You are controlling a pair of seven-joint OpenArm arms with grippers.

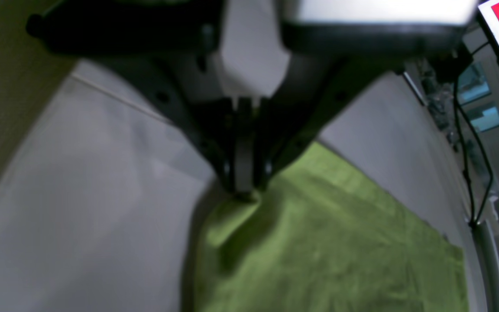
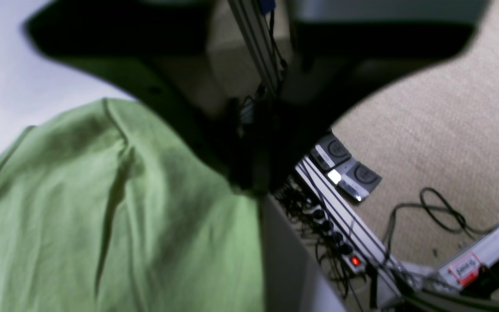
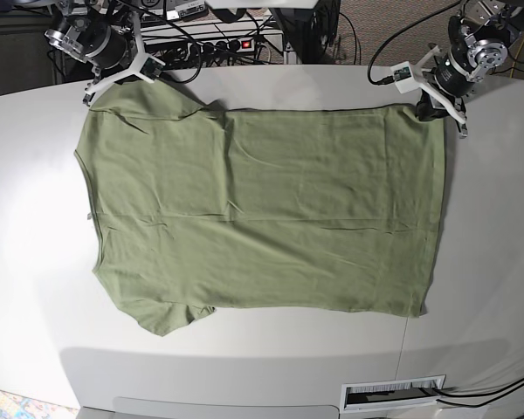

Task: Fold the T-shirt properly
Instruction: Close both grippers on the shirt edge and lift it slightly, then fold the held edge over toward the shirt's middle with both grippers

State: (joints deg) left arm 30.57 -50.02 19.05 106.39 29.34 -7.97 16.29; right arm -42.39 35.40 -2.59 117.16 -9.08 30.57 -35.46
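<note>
White table (image 3: 35,262) under green T-shirt (image 3: 262,209)

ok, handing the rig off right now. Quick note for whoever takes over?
Left gripper: shut on a far corner of the T-shirt.
Right gripper: at the other far corner, by the sleeve; jaws look closed on the cloth.
T-shirt is spread out with its far corners held up off the table, sleeves toward the right arm's side.
Done: corners gripped. Left: every fold.
</note>
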